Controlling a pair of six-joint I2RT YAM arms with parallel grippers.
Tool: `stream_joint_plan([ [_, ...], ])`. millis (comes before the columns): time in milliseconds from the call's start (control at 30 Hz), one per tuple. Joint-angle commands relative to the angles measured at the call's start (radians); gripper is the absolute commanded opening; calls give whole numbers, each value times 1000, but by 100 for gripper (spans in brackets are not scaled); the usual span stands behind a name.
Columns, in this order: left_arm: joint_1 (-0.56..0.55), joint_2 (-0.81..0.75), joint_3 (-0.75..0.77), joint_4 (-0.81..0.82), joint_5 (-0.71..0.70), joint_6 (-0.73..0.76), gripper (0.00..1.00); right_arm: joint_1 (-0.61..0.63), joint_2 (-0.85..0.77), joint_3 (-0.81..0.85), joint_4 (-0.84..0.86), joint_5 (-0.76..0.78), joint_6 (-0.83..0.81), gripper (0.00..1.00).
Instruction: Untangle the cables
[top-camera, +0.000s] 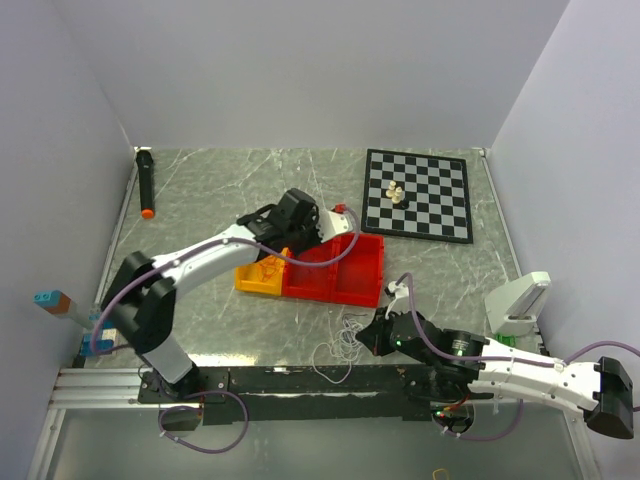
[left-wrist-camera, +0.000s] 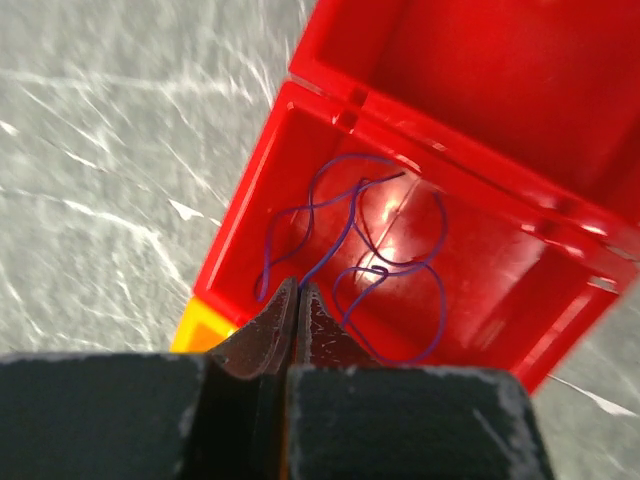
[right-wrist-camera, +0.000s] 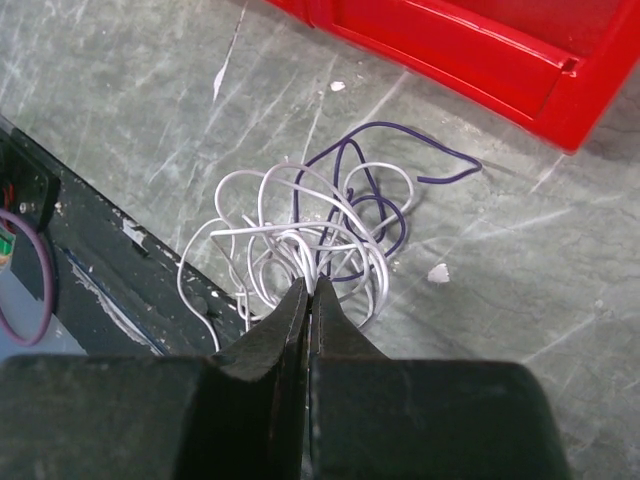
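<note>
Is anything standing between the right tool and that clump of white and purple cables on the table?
Nothing visible. The shut right tool has its tips at the near edge of the cables on the bare table; the red bin lies beyond them.

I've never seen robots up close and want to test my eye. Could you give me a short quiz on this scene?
1. Where does the thin purple wire by the left gripper lie? A) in the red plastic bin B) on the black-and-white chessboard C) in the yellow plastic bin
2. True or false: the clump of thin white and purple wires by the right gripper lies on the chessboard.
3. Fill in: both grippers' jaws are ___.
Key: 1 A. 2 False: it lies on the grey marbled table. 3 shut.
</note>
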Motion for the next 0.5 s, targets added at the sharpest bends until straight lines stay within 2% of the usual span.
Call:
stream_joint_plan([
  [0,-5,75,59,17,-101,-22,1,8,-16,38,-24,16,6,0],
  [100,-7,95,67,26,-118,-36,2,7,-27,40,-36,19,5,0],
  [133,-7,97,68,25,-109,-44,8,7,-28,38,-38,19,6,0],
  [167,-8,100,70,13,-92,-47,15,7,-30,37,-36,19,6,0],
  [267,-16,80,78,-21,-39,-67,54,7,-22,40,-34,16,5,0],
  [333,-18,30,70,-23,3,-84,74,7,-14,43,-31,11,0,0],
  [400,-18,-33,67,-40,51,-87,86,7,-4,48,-27,8,-3,0],
  [467,-16,-98,64,-79,107,-74,90,7,1,48,-22,4,-3,0],
])
